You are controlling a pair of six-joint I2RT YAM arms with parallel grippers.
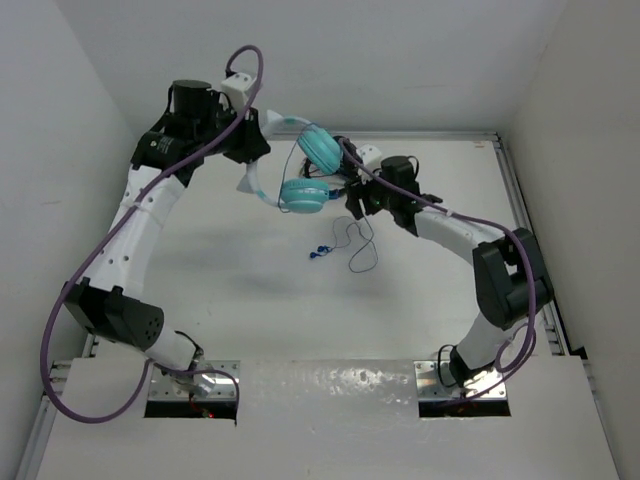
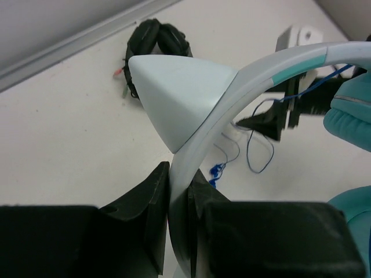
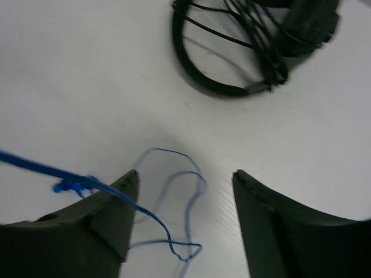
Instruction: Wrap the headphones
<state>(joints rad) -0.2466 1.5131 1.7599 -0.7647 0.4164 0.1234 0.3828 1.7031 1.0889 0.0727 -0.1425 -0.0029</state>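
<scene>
The turquoise headphones [image 1: 305, 194] hang in the air at the back of the table, with a second cup [image 1: 320, 148] above the first. My left gripper [image 1: 256, 148] is shut on the pale headband [image 2: 191, 156], which runs up between the jaws in the left wrist view. The thin blue cable [image 1: 352, 243] drops from the cups and loops on the table, its blue earbuds [image 1: 318, 252] lying there. My right gripper [image 1: 352, 195] is open just right of the lower cup. In the right wrist view the cable [image 3: 159, 220] crosses its left finger [image 3: 110, 214], loose between the jaws.
Black headphones [image 3: 255, 52] with a black cable lie on the table by the back wall, also in the left wrist view [image 2: 155, 37]. White walls close in the left, back and right sides. A metal rail [image 1: 525, 220] edges the table's right side.
</scene>
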